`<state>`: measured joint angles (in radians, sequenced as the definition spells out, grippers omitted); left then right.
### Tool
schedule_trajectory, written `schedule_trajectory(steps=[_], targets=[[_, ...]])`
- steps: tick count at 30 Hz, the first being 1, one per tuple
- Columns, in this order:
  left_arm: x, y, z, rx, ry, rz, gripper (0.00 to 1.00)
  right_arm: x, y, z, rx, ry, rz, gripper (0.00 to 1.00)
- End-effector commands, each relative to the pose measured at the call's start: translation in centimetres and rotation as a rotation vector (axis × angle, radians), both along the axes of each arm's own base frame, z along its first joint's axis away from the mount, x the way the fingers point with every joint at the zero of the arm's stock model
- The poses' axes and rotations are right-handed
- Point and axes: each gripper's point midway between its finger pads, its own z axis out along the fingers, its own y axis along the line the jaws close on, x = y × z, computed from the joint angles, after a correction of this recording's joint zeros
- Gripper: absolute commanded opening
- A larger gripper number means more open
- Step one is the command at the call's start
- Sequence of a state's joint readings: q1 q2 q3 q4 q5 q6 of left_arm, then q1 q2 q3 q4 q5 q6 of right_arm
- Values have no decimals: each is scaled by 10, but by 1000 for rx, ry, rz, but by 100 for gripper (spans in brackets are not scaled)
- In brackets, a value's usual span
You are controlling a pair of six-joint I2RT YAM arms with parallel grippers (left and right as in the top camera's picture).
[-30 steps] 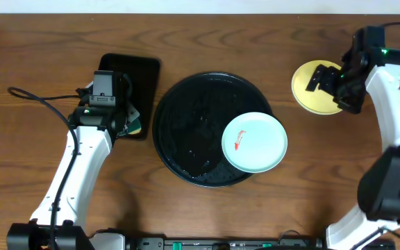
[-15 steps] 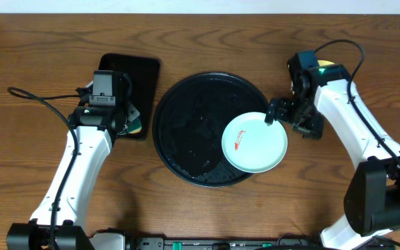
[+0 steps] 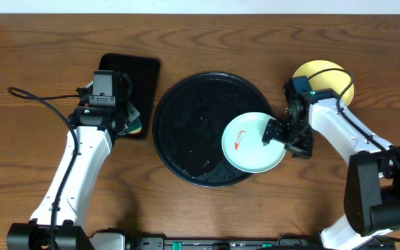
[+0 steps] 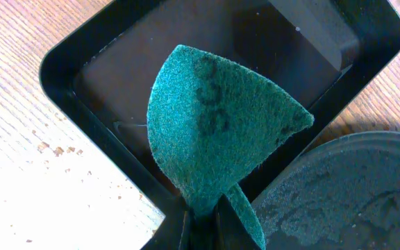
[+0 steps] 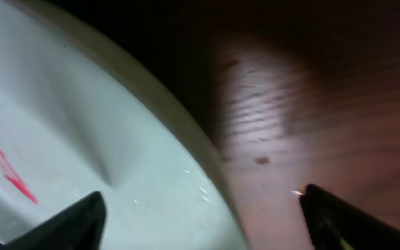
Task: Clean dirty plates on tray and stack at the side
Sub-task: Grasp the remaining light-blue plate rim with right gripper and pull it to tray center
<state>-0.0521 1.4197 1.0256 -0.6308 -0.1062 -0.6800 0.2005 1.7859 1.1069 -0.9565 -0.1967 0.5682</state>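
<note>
Plate: pale mint round plate [image 3: 254, 147], lying face-up, showing red smear [image 3: 236, 141].
R claw [image 3: 278, 137]: gaping astride its rim.
L claw [image 4: 203, 221]: pinching teal sponge [image 4: 214, 125].

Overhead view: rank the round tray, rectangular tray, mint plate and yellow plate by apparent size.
1. Round tray
2. Rectangular tray, partly under the left arm
3. Mint plate and yellow plate: they look about equal. The right arm hides part of the yellow one, so I won't rank them.

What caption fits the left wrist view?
Left end effector pinches a folded green sponge over the rectangular black tray.
</note>
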Motion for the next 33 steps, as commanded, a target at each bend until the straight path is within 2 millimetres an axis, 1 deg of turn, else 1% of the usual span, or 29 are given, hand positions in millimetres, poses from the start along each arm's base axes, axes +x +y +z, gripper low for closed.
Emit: schedule_trajectory(steps=[1,3,5,6,7,8,9,10,11,13,14,19,22,26,30,33], targets=[[-2,2,-4,-1,13,10,7,-9,17,-6,102,17,39,85],[-2,2,-4,0,13,10,8,-12,16,-10,100,21,42,79],[-2,2,-4,0,12,10,8,-14,15,-13,100,23,42,67],[-2,2,-4,-1,12,10,7,-14,15,-13,101,21,42,56],[-2,2,-4,0,12,10,7,-13,16,-13,101,19,42,49],[-2,2,-4,0,12,10,7,-13,16,-13,101,18,42,39],[-2,2,-4,0,13,10,7,-12,16,-13,102,14,43,23],[-2,2,-5,0,13,10,8,-12,16,-13,102,11,51,14],[-2,2,-4,0,13,10,7,-11,15,-13,100,8,59,9],[-2,2,-4,0,13,10,8,-9,13,-11,87,5,66,6],[-2,2,-5,0,13,10,8,-8,12,-9,80,4,69,1],[-1,2,-4,-1,9,10,7,7,15,11,91,-35,144,1],[0,1,-3,-5,2,8,8,19,22,26,101,-78,192,1],[5,-10,-2,-61,-16,-23,8,35,41,38,130,-148,232,1],[12,-29,1,-103,-43,-118,8,48,64,40,149,-235,290,1],[12,-38,1,-107,-42,-150,8,59,83,44,167,-307,331,2]])
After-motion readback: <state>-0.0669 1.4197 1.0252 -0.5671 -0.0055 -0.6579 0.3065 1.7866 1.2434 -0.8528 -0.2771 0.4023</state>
